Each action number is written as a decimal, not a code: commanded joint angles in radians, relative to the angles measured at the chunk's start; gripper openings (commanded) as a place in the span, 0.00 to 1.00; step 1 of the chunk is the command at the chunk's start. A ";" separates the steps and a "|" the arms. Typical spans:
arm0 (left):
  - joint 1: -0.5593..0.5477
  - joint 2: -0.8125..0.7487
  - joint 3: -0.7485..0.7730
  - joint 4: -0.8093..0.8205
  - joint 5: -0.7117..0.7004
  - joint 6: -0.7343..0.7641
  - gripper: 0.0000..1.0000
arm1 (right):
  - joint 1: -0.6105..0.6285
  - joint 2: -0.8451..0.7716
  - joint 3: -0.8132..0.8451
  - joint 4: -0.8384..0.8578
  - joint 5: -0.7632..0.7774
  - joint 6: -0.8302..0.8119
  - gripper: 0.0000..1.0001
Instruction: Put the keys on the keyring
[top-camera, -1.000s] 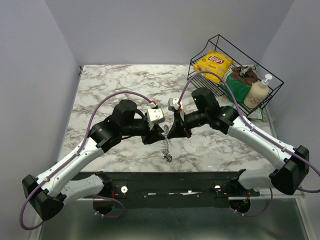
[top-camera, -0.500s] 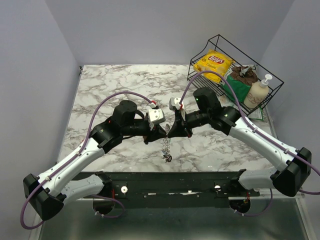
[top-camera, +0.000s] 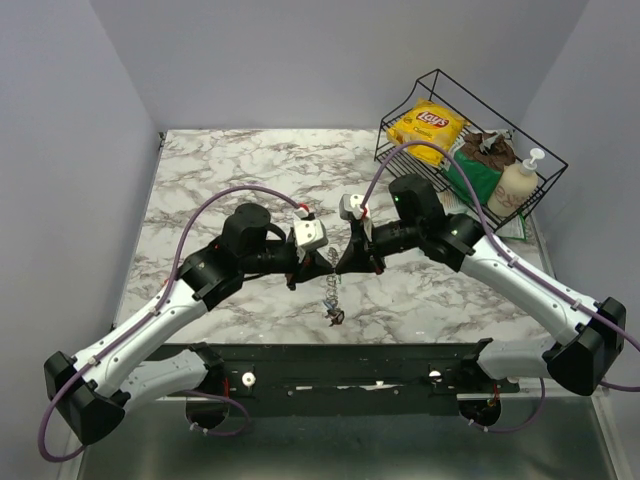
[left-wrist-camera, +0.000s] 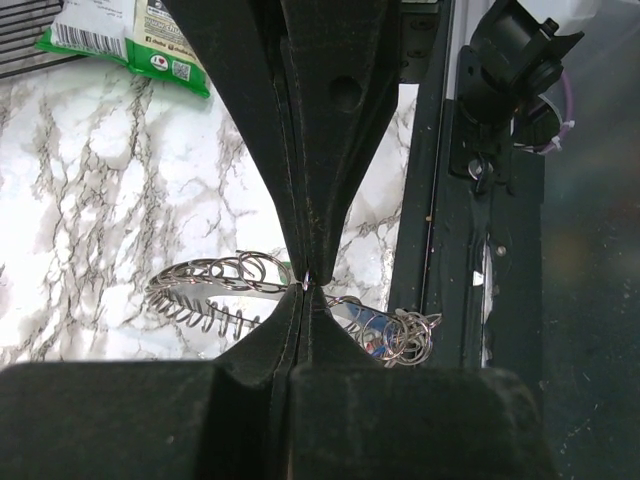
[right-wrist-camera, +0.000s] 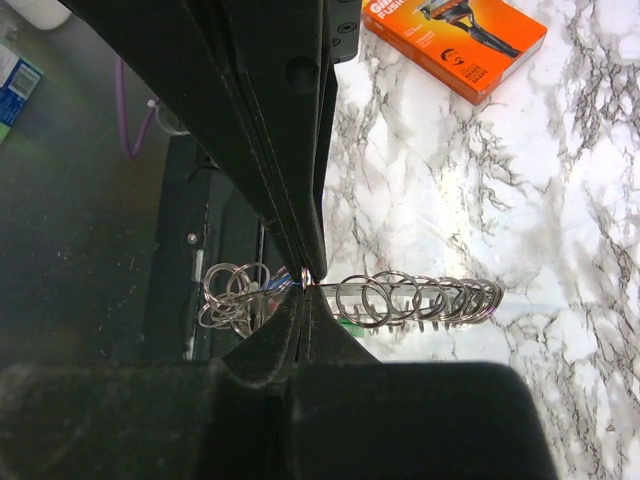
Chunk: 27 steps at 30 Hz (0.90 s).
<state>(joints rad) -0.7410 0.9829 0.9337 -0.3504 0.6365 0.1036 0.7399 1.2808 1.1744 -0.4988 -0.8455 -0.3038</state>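
Note:
The keyring is a silvery chain of small metal rings hanging between my two grippers at the table's middle. Its lower end, a cluster of rings and keys, reaches down towards the marble. My left gripper and right gripper meet tip to tip, and both are shut on the chain. In the left wrist view my gripper pinches the keyring, with a blue-headed key in the cluster. In the right wrist view my gripper pinches the keyring. A green key head peeks out below.
A black wire basket at the back right holds a yellow chips bag, a green packet and a soap bottle. An orange razor box lies on the marble. The black base rail runs along the near edge.
The right gripper has stayed shut on the chain, the left has closed on it, and both have shifted very slightly. The left arm has hardly moved. The hanging cluster has hardly moved.

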 joint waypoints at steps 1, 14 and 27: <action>-0.006 -0.064 -0.044 0.082 -0.037 -0.018 0.00 | 0.006 -0.032 -0.010 0.062 0.020 0.023 0.03; -0.006 -0.234 -0.237 0.407 -0.115 -0.100 0.00 | 0.000 -0.159 -0.073 0.186 0.174 0.111 0.64; -0.006 -0.296 -0.345 0.746 -0.063 -0.262 0.00 | -0.007 -0.224 -0.085 0.240 0.129 0.150 0.69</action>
<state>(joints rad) -0.7418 0.7044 0.5823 0.2123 0.5446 -0.0994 0.7376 1.0695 1.0863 -0.2890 -0.7025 -0.1753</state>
